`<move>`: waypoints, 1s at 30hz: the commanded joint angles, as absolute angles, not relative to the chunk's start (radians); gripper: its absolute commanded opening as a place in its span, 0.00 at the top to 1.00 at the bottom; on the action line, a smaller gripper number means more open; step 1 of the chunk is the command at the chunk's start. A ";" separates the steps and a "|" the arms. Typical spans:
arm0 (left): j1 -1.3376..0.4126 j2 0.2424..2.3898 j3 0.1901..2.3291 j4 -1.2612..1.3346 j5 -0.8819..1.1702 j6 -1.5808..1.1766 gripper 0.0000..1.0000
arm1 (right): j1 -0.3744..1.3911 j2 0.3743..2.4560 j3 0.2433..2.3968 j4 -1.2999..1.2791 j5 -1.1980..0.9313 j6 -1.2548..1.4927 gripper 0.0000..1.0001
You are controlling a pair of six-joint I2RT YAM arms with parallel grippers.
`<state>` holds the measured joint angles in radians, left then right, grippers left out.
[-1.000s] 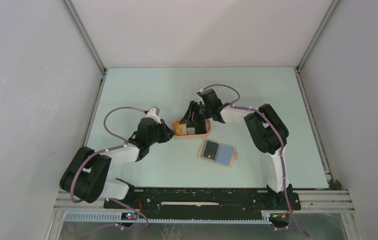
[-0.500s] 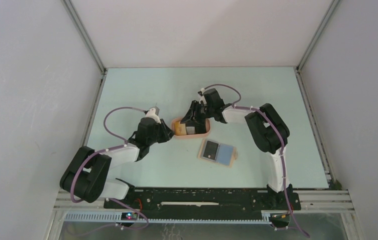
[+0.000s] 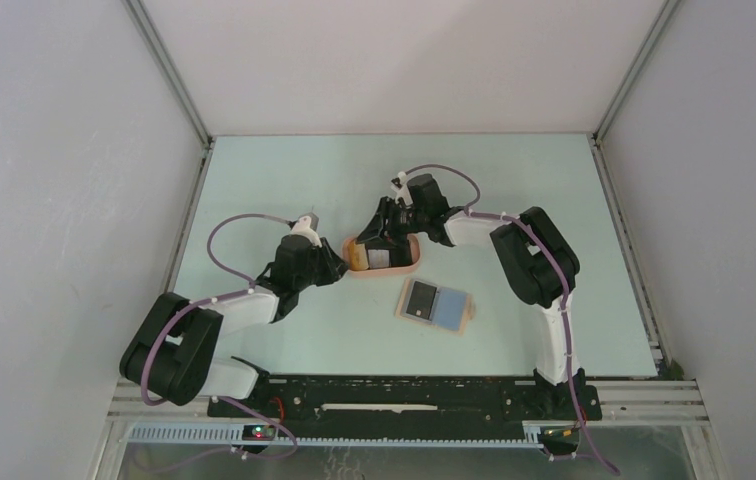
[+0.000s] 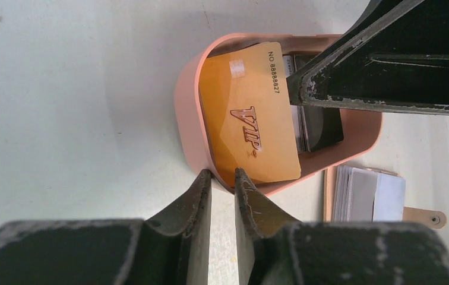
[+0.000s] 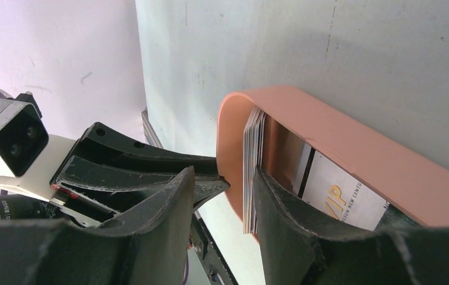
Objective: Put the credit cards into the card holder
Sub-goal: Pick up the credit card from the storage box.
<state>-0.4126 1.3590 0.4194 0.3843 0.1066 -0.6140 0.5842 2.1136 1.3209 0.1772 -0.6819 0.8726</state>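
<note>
The salmon-pink oval plastic tray [image 3: 394, 272] is blocked at its left end by the left tool [image 4: 221, 175], clamped on its rim, and on the far side by the right tool [image 5: 223, 178]. Bare surface [image 3: 284, 170] is left at far left and right. The open tan leather wallet [image 3: 436, 305] lies near-right.

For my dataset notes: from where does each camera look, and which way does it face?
Top external: overhead from the near side, facing down at the table; left arm and right arm whole.
Left wrist: on the left arm, facing the pink tray and orange card; left gripper below.
Right wrist: on the right arm, facing the card stack in the tray; right gripper straddles it.
Both wrist views show the tray and the other arm's gripper.
</note>
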 commanded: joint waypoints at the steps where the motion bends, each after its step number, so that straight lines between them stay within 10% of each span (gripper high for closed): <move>1: -0.422 1.381 0.480 0.389 0.149 -0.614 0.78 | 0.636 2.132 1.331 0.152 -0.713 0.856 0.49; 13: -0.422 1.381 0.483 0.382 0.150 -0.610 0.78 | 0.644 2.160 1.348 0.149 -0.744 0.869 0.65; 30: -0.421 1.398 0.510 0.379 0.177 -0.597 0.77 | 0.642 2.116 1.367 0.005 -0.601 0.719 0.42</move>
<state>-0.4133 1.3808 0.4458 0.3717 0.1188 -0.6121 0.6353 2.1418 1.3411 0.0555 -0.6537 0.7700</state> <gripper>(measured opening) 0.223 0.558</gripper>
